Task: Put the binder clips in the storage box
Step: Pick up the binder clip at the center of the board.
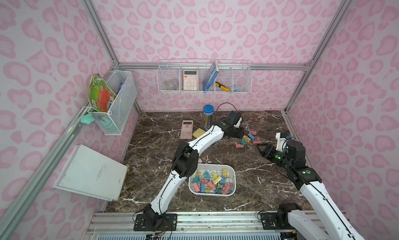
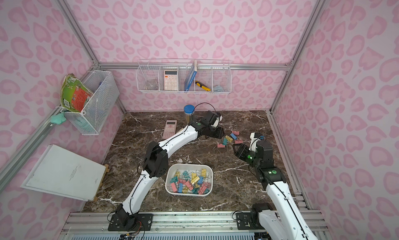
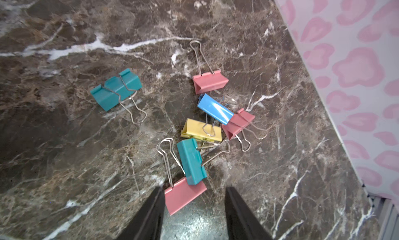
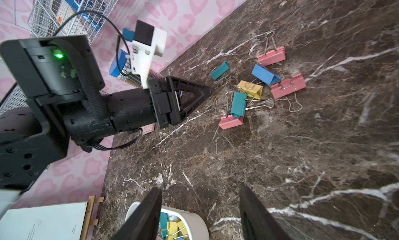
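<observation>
Left gripper (image 3: pixel 194 188) hovers with jaws apart, a pink clip (image 3: pixel 183 195) on the table below them; right gripper (image 4: pixel 200 188), released and empty, hovers over the worktop (image 4: pixel 280 152).

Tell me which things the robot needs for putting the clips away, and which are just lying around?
For the job:
- loose binder clips
- storage box
- clips already inside it

Just lying about:
- pink calculator
- yellow sticky pad
- blue-capped tube
- white board
- wall baskets
</observation>
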You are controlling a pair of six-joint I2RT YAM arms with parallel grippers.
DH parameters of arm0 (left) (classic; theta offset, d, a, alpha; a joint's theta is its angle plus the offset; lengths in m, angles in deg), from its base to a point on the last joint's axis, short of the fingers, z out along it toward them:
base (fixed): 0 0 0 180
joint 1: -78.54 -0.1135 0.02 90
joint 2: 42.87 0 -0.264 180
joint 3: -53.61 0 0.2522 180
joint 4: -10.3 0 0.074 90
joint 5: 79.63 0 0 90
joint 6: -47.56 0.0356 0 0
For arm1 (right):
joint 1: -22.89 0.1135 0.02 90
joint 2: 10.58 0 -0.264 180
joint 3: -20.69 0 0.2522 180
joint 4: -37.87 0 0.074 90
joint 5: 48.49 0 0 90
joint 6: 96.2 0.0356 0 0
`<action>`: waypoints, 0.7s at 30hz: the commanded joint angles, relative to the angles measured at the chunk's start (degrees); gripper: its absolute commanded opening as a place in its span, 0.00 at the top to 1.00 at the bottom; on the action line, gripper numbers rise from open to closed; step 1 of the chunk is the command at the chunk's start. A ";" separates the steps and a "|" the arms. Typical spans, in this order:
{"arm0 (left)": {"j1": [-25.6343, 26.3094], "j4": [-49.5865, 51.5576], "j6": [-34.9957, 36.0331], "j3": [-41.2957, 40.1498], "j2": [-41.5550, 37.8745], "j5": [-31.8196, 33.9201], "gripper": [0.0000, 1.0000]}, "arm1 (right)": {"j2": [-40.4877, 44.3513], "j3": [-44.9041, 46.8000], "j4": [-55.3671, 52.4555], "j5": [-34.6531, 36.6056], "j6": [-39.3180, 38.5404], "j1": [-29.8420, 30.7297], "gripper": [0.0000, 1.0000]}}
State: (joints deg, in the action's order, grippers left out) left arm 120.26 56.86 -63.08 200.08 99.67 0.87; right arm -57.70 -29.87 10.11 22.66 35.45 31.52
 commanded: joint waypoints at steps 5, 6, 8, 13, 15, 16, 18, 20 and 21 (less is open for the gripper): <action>-0.05 9.18 5.74 5.41 5.33 0.41 0.53 | 0.52 0.41 1.18 -1.18 -1.08 0.06 0.40; -0.05 10.74 5.70 6.93 6.48 0.72 0.53 | 0.69 0.49 1.16 -1.23 -0.87 0.10 0.40; -0.05 11.57 5.64 7.92 7.71 0.62 0.53 | 1.10 0.84 1.33 -1.18 -0.50 0.07 0.40; -0.05 11.94 5.36 7.89 8.66 -1.76 0.54 | 1.84 1.06 1.17 -1.15 -0.11 0.07 0.40; -0.05 11.83 6.02 7.88 9.11 -4.83 0.53 | 2.03 1.20 1.25 -1.10 0.10 0.08 0.40; 0.03 11.82 6.50 7.91 9.31 -6.18 0.53 | 2.12 1.20 1.34 -1.18 0.23 0.06 0.40; 0.25 12.18 7.16 7.91 9.60 -6.50 0.49 | 2.07 1.10 1.26 -1.28 0.24 0.08 0.40; 0.40 13.11 7.59 8.00 10.07 -5.15 0.46 | 2.09 1.08 1.21 -1.52 0.36 0.19 0.40; 0.47 13.86 7.80 7.96 10.25 -4.32 0.45 | 2.24 1.09 1.17 -1.54 0.45 0.09 0.40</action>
State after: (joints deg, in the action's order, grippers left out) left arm 120.56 67.92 -57.00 207.70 109.33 -3.67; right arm -55.71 -28.82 10.29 21.40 35.80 31.54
